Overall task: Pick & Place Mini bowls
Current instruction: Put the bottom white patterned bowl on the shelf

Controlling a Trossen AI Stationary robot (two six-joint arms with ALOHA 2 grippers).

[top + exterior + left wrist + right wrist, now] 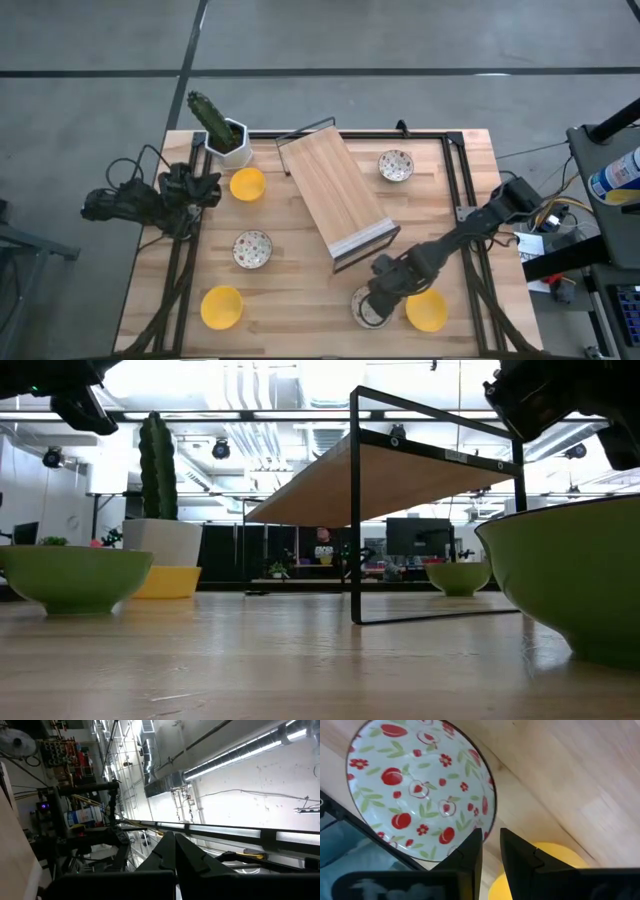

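Tilted wooden shelf point(340, 197) blocks the table's middle; bowls point(251, 249) dot both sides.

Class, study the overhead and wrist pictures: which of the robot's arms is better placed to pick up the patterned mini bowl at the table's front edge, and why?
The right. Its right gripper is directly over the patterned bowl, fingers straddling its rim. The left gripper is at the far left edge, beside the cactus pot.

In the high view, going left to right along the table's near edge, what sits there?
Yellow bowl → patterned bowl, partly under the right gripper → second yellow bowl, close beside it.
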